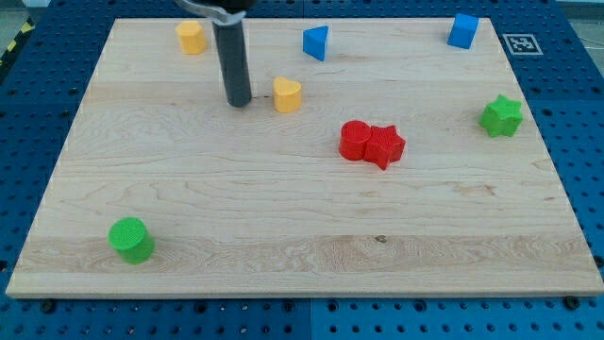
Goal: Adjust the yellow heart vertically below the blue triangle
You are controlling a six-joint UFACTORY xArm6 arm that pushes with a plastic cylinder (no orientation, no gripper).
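1. Jaws: none fitted; straight dark rod only, holding nothing. Lower end, my tip (239,102), resting on the board toward the top edge, left of centre, just to the left of the yellow heart with a small gap between them.
2. Wooden board (302,236): pale, grained, rectangular, lying on a blue perforated table (580,170). Black-and-white marker tag (520,42) just off the top right corner.
3. Red pair, right of centre: red cylinder (354,140) and red star (385,145), touching side by side, star on the right.
4. Green cylinder (130,239): upright, near the bottom left corner, well apart from everything else.
5. Green star (501,115): close to the right edge, upper half.
6. Blue cube (462,30): near the top right corner, hard by the top edge.
7. Blue triangle (316,42): near the top edge, roughly mid-width, well apart from the blue cube.
8. Yellow heart (287,94): nearer the bottom edge than the blue triangle and slightly to its left, not directly beneath it; near but not touching.
9. Second yellow block (192,37): near the top edge, left of the rod; shape hard to make out, possibly hexagonal.
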